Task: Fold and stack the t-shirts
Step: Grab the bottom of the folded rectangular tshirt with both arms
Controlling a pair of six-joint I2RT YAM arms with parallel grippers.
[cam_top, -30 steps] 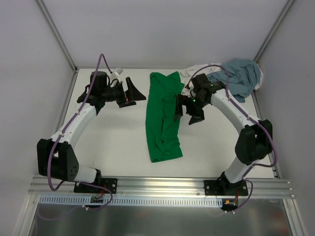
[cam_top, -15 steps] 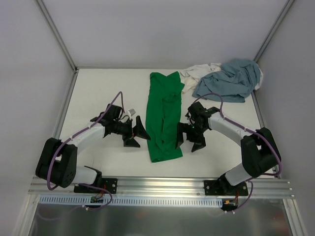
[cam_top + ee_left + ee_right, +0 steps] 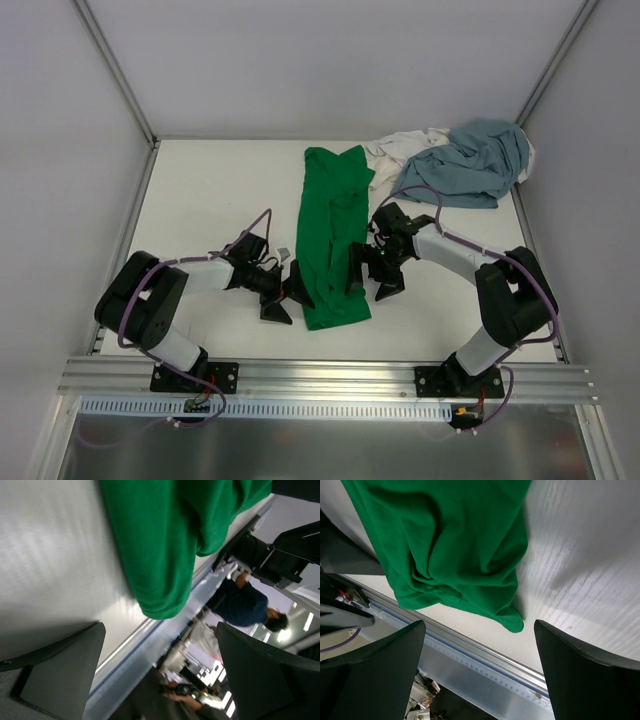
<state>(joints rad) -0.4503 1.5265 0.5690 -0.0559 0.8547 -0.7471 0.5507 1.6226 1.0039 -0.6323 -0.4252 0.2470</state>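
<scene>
Both arms were lowered to the near hem of the green t-shirt (image 3: 333,235), laid lengthwise on the table (image 3: 220,190); left gripper (image 3: 289,297) and right gripper (image 3: 371,280) were held spread wide, nothing gripped.

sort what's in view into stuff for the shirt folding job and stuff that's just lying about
For the job: green t-shirt, grey-blue t-shirt, white t-shirt, left end effector, right end effector, both open.
Not part of it: white table, aluminium rail at its near edge.
</scene>
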